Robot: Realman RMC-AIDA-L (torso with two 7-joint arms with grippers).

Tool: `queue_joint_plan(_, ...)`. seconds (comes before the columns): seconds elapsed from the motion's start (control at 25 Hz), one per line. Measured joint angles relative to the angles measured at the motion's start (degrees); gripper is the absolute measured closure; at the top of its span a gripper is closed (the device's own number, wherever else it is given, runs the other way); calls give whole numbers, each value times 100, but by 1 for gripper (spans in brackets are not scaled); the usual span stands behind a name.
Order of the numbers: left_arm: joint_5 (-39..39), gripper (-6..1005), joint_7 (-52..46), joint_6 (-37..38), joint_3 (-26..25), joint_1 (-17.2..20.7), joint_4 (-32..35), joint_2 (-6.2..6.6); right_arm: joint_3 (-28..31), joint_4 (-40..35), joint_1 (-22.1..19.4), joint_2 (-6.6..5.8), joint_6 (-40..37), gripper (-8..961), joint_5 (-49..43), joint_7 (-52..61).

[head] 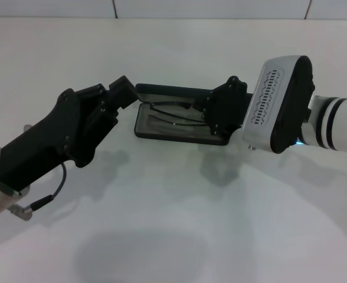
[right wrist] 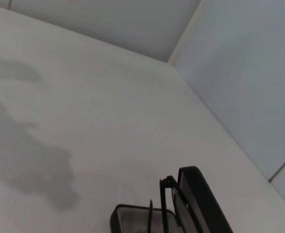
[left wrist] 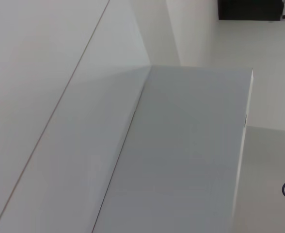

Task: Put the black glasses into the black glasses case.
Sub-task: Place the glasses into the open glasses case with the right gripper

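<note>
1. The white table fills almost the whole head view, from the bottom edge up to a white tiled wall along the top edge.
2. Only the black glasses case lies directly on it, just above the centre of the frame; it is open, with its lid raised on the upper side.
3. Soft grey shadows lie on the table surface in the lower centre of the frame and just below the case.
4. In the right wrist view the same white surface fills much of the frame, with the case at the bottom edge, right of centre.
</note>
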Motion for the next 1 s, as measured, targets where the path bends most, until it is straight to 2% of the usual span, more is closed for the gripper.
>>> queue_joint_plan(1.0,17,946,40,-99,0,-42,0,-15,-51,271,212,20,132,923,-78,-6)
